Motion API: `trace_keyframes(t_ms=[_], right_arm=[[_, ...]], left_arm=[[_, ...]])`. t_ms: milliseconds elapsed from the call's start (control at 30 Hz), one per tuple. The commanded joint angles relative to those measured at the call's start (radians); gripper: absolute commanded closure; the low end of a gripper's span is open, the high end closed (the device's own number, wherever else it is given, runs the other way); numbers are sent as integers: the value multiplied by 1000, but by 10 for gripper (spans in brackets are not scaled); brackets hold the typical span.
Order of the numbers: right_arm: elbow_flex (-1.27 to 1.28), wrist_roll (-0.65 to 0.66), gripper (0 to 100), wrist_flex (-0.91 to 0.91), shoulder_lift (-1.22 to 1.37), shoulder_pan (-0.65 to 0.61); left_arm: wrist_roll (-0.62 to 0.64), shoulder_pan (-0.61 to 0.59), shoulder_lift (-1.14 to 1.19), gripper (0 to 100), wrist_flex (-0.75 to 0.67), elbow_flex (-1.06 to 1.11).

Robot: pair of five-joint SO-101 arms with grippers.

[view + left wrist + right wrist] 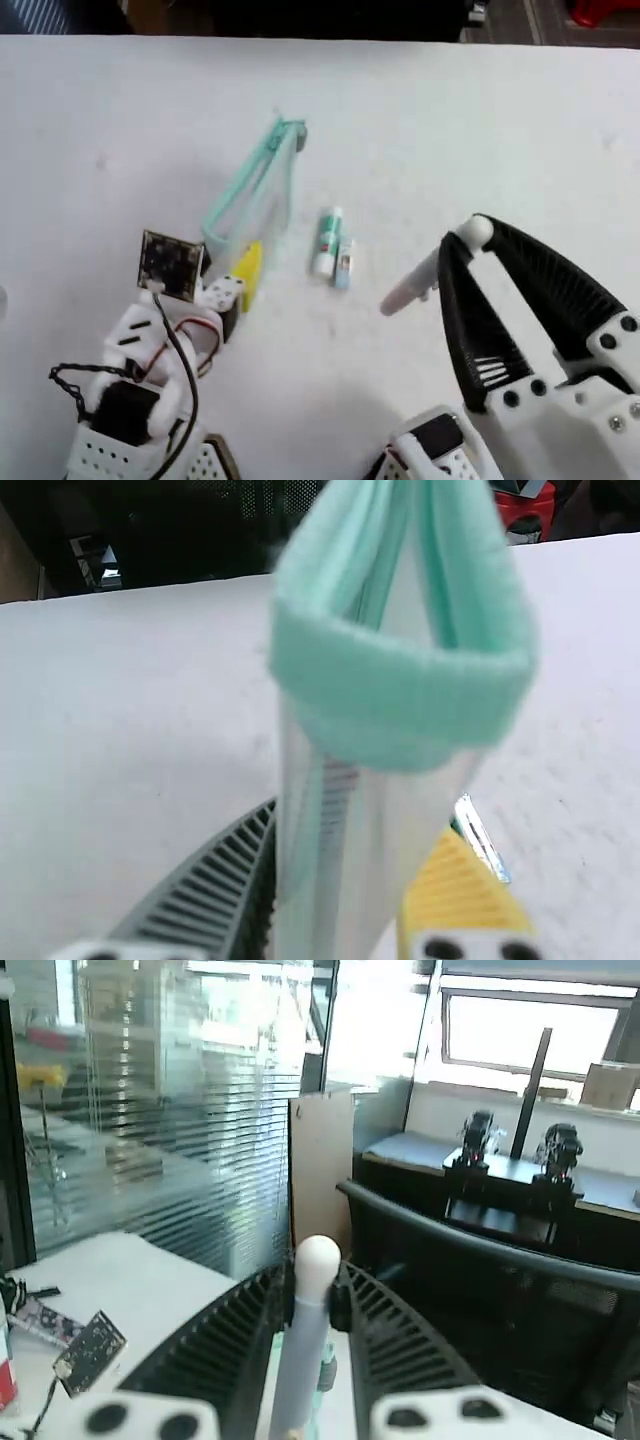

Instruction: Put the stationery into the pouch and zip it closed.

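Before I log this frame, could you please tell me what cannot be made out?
Pouch contents: left wrist view, blurred, too close.
Two small items beside it: high view, too small to identify.
Pen, one end: right wrist view, cut off by the edge.

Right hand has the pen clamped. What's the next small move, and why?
Probably carry the right hand across so the pen comes over the pouch. The pen is clamped in that hand, and the pouch's mint-edged mouth gapes while the left hand holds its near end. Two smaller items lie on the table between, so pass above them.
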Motion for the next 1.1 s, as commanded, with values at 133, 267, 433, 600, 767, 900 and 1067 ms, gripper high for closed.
trace_keyframes(t_ms=[133,267,433,600,767,900,1067], right_arm=[[198,-138,981,-102,-8,113],[348,-140,981,-262,-42,156],[551,-140,981,-510,-174,156],[703,-219,982,-700,-243,151],[715,-350,982,-710,-205,148],[718,-351,982,-754,-130,79],[715,-334,982,-746,-10,-21]], left_arm=[[15,19,5,836,18,-54],[11,44,5,835,20,-51],[6,111,5,834,46,-51],[-38,117,5,834,44,-49],[-40,117,5,834,44,-49],[-41,117,5,834,43,-49],[-41,114,5,834,41,-49]])
